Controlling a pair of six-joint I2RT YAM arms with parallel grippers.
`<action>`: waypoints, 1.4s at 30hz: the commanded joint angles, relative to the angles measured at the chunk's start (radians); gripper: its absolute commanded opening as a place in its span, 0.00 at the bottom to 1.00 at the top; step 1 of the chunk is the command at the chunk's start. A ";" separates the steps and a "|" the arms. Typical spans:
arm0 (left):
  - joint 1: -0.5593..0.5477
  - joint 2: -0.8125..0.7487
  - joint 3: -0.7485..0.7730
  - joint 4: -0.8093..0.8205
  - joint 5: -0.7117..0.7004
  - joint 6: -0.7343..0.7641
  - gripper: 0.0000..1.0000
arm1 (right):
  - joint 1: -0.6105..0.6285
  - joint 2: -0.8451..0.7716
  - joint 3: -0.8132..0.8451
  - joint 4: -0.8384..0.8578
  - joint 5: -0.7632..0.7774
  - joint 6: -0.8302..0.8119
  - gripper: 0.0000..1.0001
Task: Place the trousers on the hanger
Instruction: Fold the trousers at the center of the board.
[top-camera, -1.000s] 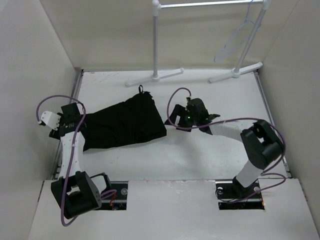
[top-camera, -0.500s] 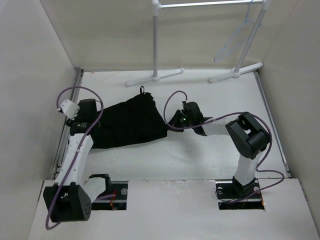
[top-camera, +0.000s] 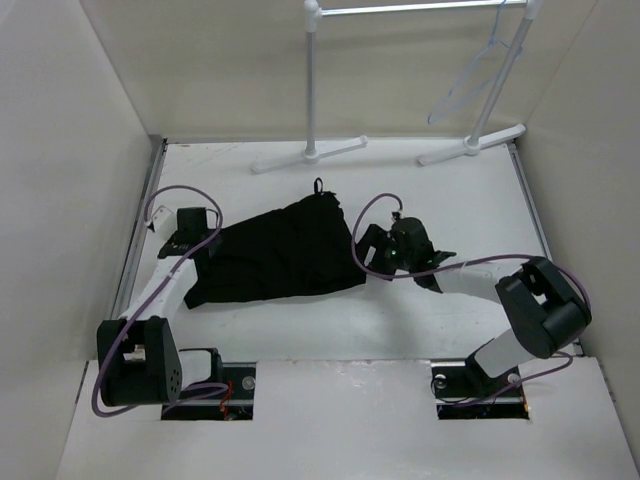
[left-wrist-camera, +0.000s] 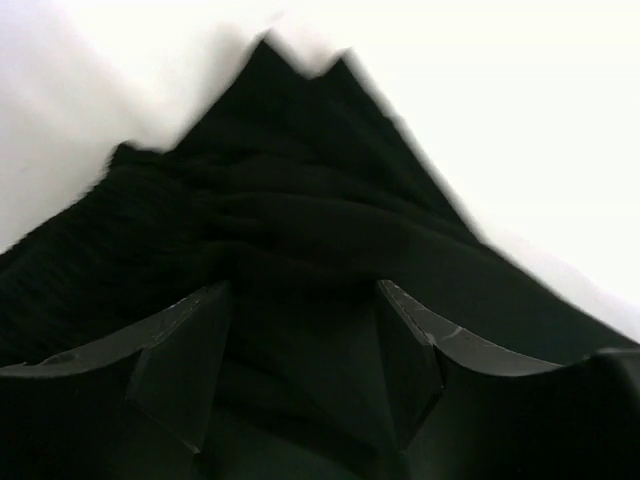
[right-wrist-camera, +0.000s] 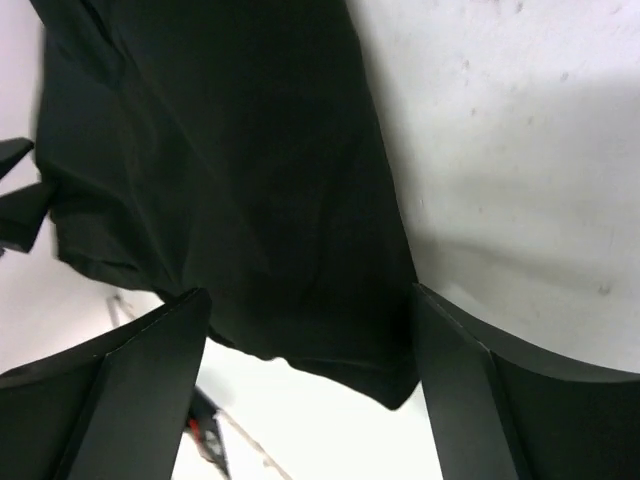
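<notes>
The trousers (top-camera: 280, 255) are lying folded as a dark, roughly rectangular bundle on the white worktop (top-camera: 440, 190). They are sitting near its middle and slightly to the left, with a small loop sticking out at the far edge. I am reaching toward them from both sides.

My left gripper (left-wrist-camera: 300, 300) is sitting at the bundle's left end. In the left wrist view its fingers (left-wrist-camera: 180, 365) are standing a moderate gap apart. Bunched black fabric is filling that gap and rising in folds just beyond the tips. I cannot tell whether the fingers are pinching the cloth or only straddling it.

My right gripper (right-wrist-camera: 310, 300) is sitting at the bundle's right end. Its fingers (right-wrist-camera: 140, 385) are standing wide apart, with the trousers' edge running between them and bare worktop showing on one side.

The hanger (top-camera: 462, 78) is hanging from the rail of the white rack (top-camera: 312, 90) at the far right of the scene, well apart from the trousers and from both grippers. The rack's feet are resting on the far part of the worktop.
</notes>
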 joint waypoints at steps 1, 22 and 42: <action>0.045 -0.021 -0.077 0.041 0.071 0.004 0.57 | 0.024 -0.027 0.010 -0.067 0.106 -0.047 0.86; -0.010 0.045 0.053 0.112 0.059 0.053 0.62 | 0.067 -0.450 -0.286 -0.263 0.128 0.136 0.63; -0.170 -0.133 -0.128 0.098 0.054 -0.036 0.59 | -0.019 0.226 0.589 -0.248 -0.105 -0.196 0.16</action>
